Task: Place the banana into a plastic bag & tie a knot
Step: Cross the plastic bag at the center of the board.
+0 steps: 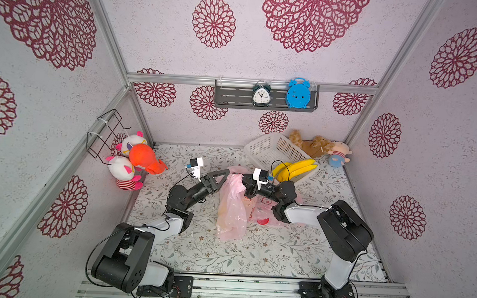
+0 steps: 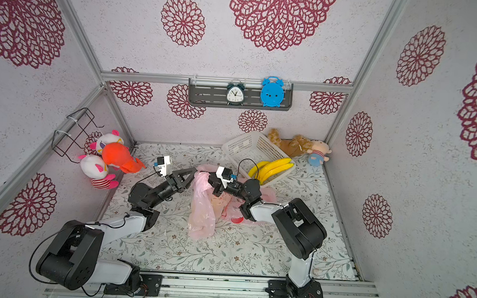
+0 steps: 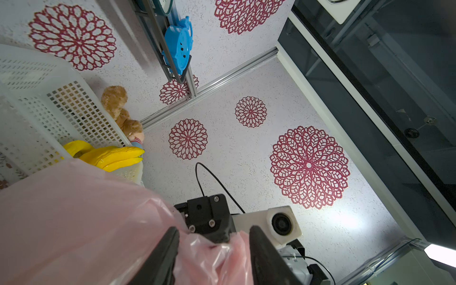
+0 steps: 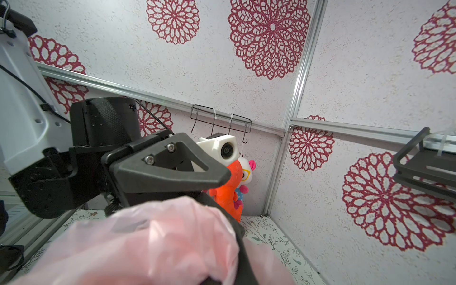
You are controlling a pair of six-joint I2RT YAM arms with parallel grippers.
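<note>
Above the floral tablecloth (image 1: 254, 254) the pink plastic bag (image 1: 231, 208) hung limp and likely slippery from the right gripper (image 1: 244, 182), pressed shut on its bunched neck, the surest hold, with the left gripper (image 3: 213, 237) spread-jawed around that film, while the banana bunch (image 1: 296, 168) lay in the white basket (image 1: 262, 148).

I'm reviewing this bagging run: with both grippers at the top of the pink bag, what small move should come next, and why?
Probably close the left gripper on the plastic bag. In the left wrist view its jaws stand apart with a bunch of pink film between them, while the right gripper, shut, appears to hold the bag up.
</note>
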